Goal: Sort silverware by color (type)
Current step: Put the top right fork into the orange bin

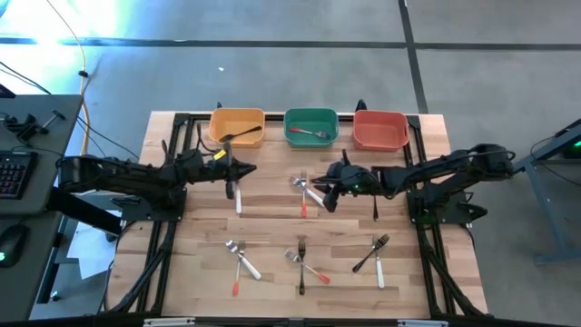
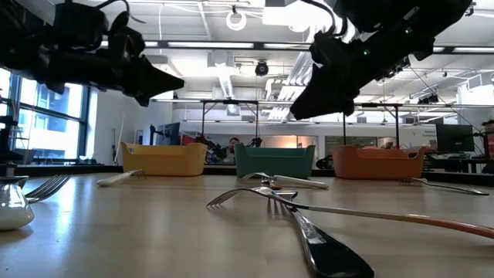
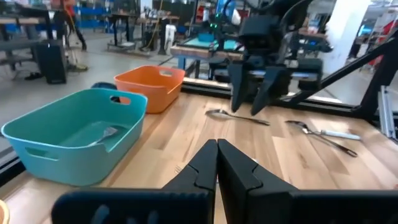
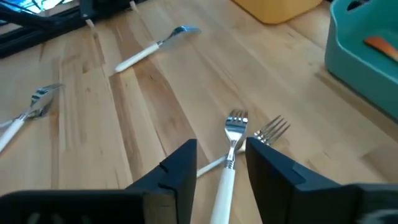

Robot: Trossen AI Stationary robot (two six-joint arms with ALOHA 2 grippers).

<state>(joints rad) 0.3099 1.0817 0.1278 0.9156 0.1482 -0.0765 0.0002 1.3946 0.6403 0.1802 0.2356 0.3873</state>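
The silverware lies scattered on the wooden table (image 1: 182, 263). At the table's middle a white-handled fork (image 4: 227, 155) and a second fork (image 4: 272, 130) lie crossed. My right gripper (image 1: 327, 197) hangs open above them, its fingers on either side of the white handle as the right wrist view shows it, well clear of the table in the low view (image 2: 309, 104). My left gripper (image 1: 247, 169) is shut and empty, pointing level toward the table's middle (image 3: 216, 163). Near it lies a white-handled piece (image 1: 238, 196).
A yellow bin (image 1: 238, 128) with a black-handled piece, a green bin (image 1: 310, 128) with an orange-handled piece, and a red bin (image 1: 379, 130) stand along the far edge. Several forks and spoons lie near the front edge (image 1: 301, 262). A black-handled piece (image 1: 375, 207) lies under the right arm.
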